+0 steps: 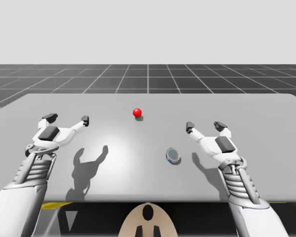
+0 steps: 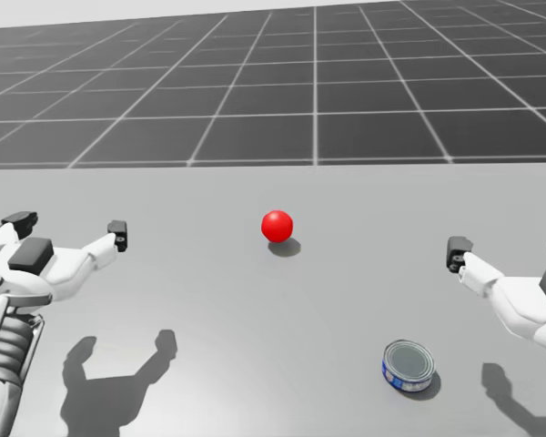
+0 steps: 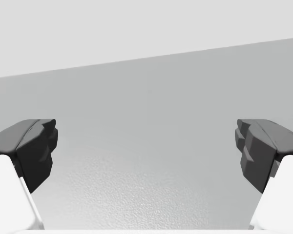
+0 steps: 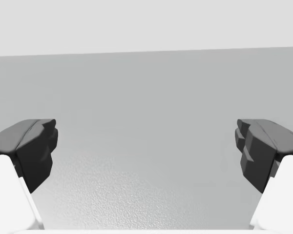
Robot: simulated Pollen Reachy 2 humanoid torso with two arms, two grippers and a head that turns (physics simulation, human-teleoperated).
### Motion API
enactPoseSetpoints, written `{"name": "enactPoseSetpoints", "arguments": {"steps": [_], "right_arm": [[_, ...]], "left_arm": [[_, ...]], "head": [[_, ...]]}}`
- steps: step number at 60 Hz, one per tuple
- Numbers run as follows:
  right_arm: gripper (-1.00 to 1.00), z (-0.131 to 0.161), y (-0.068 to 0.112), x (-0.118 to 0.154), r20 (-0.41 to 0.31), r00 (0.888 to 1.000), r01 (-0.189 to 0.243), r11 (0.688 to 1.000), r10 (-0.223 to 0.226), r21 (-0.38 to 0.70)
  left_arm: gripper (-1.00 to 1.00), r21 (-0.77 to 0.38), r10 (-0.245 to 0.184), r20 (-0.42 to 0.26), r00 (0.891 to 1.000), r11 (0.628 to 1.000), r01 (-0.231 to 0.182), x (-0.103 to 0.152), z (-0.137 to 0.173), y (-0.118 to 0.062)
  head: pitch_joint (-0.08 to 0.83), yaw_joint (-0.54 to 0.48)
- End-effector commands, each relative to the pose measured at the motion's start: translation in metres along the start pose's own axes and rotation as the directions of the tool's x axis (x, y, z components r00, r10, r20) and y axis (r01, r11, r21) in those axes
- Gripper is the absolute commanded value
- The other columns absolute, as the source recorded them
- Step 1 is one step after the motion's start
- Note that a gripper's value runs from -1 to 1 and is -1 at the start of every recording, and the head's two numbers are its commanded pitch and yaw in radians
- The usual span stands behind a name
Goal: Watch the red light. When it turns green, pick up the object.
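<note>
Left claw [image 3: 146, 142], right claw [image 4: 146, 142] spread wide, empty; head view adds silver can [image 2: 408, 366], red light [image 2: 277, 225].

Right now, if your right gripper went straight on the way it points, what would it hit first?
Probably nothing: ahead of my right gripper the wrist view shows bare grey table. The short blue-and-silver metal can and the round red light sit off to its side.

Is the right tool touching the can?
Apart. High view: the right tool stands open off to one side of the can, with bare table between them.
</note>
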Motion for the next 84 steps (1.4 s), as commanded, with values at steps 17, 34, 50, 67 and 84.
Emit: {"name": "enactPoseSetpoints", "arguments": {"steps": [17,34,50,67,84], "right_arm": [[-1.0,0.001,0.0038,-0.0013,0.0,1.0,-0.001,1.0,0.001,0.006],[-1.0,0.0014,0.0037,-0.0013,0.001,1.0,-0.001,1.0,0.001,0.008],[-1.0,0.0009,0.004,-0.0018,0.001,1.0,-0.005,1.0,0.005,0.008],[-1.0,0.0006,0.0041,-0.0025,0.001,1.0,-0.006,1.0,0.006,0.006],[-1.0,0.0001,0.0044,-0.0038,-0.001,1.0,-0.012,1.0,0.012,0.007]], "left_arm": [[-1.0,-0.003,-0.002,0.003,1.0,1.0,0.002,0.0002,0.0002,-0.0013],[-1.0,-0.004,-0.002,0.006,1.0,1.0,0.002,0.0,0.0007,-0.0014],[-1.0,-0.005,-0.003,0.007,1.0,1.0,0.003,0.0002,0.0011,-0.001],[-1.0,-0.008,-0.007,0.013,1.0,1.0,0.008,0.0014,0.0027,-0.0011],[-1.0,-0.005,-0.012,0.017,1.0,1.0,0.012,0.0035,0.0049,-0.0003]], "head": [[0.43,0.1],[0.43,0.1],[0.435,0.1],[0.441,0.09],[0.511,-0.02]]}}
